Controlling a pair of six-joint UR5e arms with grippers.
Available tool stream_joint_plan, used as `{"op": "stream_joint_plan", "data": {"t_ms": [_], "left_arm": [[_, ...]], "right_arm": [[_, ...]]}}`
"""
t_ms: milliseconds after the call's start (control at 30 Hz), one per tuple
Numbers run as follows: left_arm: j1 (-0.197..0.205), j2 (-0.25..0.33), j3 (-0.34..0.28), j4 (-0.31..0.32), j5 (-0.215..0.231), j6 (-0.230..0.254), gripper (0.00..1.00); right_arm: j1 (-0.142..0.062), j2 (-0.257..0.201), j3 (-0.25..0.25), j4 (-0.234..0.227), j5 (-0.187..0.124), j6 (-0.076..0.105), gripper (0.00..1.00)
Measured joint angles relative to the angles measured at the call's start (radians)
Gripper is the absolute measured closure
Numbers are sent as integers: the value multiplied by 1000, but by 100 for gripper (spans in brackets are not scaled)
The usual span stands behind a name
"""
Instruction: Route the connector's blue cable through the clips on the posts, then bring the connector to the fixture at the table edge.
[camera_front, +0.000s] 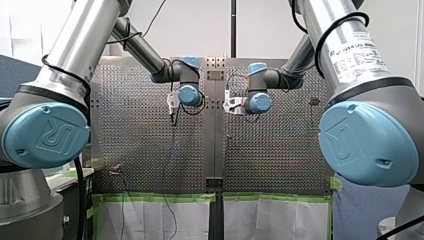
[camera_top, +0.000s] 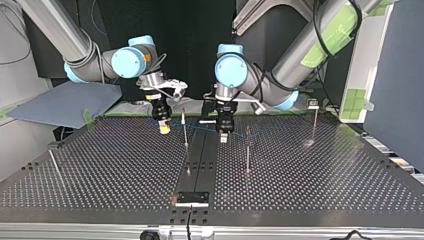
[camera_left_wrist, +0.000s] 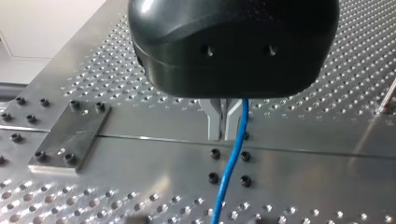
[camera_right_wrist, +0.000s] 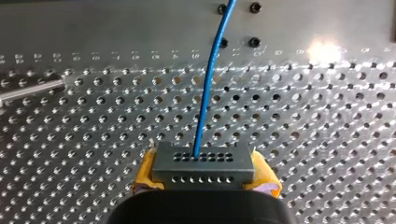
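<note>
Perforated worktop (camera_top: 325, 190) carrying thin upright posts (camera_top: 184, 127), my right end effector (camera_right_wrist: 205, 179) clamping the grey connector (camera_right_wrist: 204, 163) crosswise between yellow pads, my left end effector (camera_left_wrist: 223, 133) standing almost fully closed, blue cable (camera_right_wrist: 205, 93) leaving the connector straight ahead and passing just beside the left fingers.

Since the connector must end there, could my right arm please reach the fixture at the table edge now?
Probably yes: the right claw is shut on the connector, and only one post stands near its path to the fixture. The left claw, shut on the blue cable, may limit slack.
</note>
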Motion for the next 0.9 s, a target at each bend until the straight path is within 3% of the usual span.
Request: {"op": "stream_joint_plan", "data": {"t_ms": [267, 633, 900], "left_arm": [[-13, -10, -46, 47, 2, 2, 100], [-51, -84, -57, 88, 0, 2, 100], [-79, -138, -67, 107, -19, 1, 100]], "right_arm": [[-10, 0, 24, 44, 5, -1, 100], [-30, 1, 100, 6, 12, -3, 100], [-43, 2, 122, 1, 11, -4, 100]]}}
